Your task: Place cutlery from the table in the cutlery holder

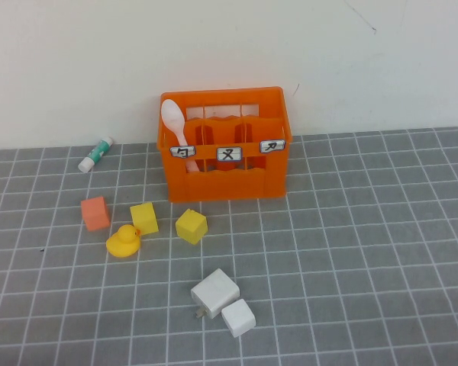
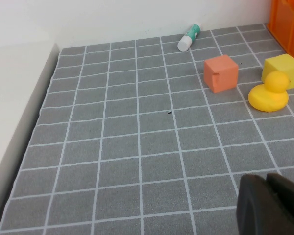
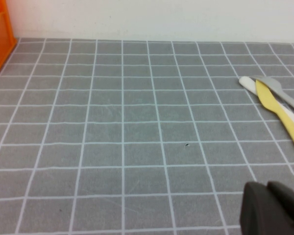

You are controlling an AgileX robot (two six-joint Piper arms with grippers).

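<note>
The pale pink-white spoon stands bowl-up in the left compartment of the orange cutlery holder at the back of the grey gridded table. Neither gripper shows in the high view. My left gripper is shut and empty, low over the table, with the salmon cube, a yellow cube, the duck, the tube and the holder's corner in its view. My right gripper is shut and empty over bare table, with the holder's edge far off. A yellow utensil, a grey one and a white one lie together on the table in the right wrist view.
In front of the holder lie a salmon cube, two yellow cubes, a yellow duck and two white blocks. A white-and-green tube lies by the back wall.
</note>
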